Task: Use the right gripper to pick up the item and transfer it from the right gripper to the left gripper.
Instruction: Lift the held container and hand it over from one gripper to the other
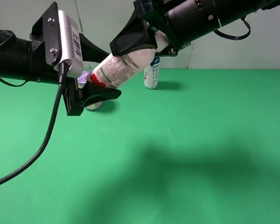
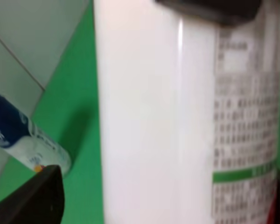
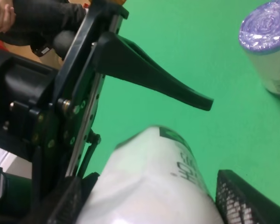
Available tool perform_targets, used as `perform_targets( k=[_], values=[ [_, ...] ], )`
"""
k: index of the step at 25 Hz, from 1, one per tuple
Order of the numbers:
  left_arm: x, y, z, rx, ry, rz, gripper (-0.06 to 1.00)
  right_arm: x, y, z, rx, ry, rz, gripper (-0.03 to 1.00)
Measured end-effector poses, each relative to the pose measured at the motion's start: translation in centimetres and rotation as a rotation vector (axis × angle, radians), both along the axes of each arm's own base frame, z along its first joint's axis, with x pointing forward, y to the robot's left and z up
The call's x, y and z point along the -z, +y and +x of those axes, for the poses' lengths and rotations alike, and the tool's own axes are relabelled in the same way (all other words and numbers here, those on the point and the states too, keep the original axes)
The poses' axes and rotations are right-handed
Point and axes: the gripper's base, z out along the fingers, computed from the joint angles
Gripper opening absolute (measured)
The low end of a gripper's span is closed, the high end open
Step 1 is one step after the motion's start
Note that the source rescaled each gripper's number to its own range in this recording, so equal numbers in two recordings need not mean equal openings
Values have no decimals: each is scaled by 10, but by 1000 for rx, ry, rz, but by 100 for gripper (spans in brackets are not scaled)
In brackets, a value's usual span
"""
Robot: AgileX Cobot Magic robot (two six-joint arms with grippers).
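Left of the small upright bottle, the left gripper is open. Its jaws stand above and below the lower, red-banded end of the white bottle. In the wrist views the fingers show clear of the bottle wall, so no grip is made on that side.

Below the left gripper, and further left of the small upright bottle, a purple-lidded can stands on the green table.

The white bottle is held tilted in the air, up and to the left of the small upright bottle, with its lower end between the left jaws. The right gripper, directly above the small upright bottle, is clamped on its upper end and carries all the weight.

Risks noted:
- If the right gripper releases before the left has closed firmly, the bottle is likely to drop. It could strike the can or the small upright bottle.
- The bottle wall looks smooth and glossy, and the bottle lies at a slant. A light or off-centre squeeze near its end could let it slide or pivot out of the left jaws.
- The two grippers work close together. A careless withdrawal by the right could tug the bottle askew, or knock the small upright bottle beneath it.
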Motion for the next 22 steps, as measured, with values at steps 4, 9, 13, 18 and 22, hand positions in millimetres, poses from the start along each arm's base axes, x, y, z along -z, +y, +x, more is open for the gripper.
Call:
perform_targets(
  k=[4,9,13,18,22],
  values=[
    [-4,-3,0,22,-26,-52,53,-1,0,1,7,-2,6,5],
    [2,-7,2,41,-18,-62,53,-1,0,1,4,-6,4,5],
    [4,-8,3,58,-21,-58,53,-1,0,0,0,-3,4,5],
    [3,-10,1,105,-46,-63,53,-1,0,-1,-12,1,3,5],
    [3,-11,0,117,-54,-63,53,-1,1,-1,-15,1,7,5]
  ],
)
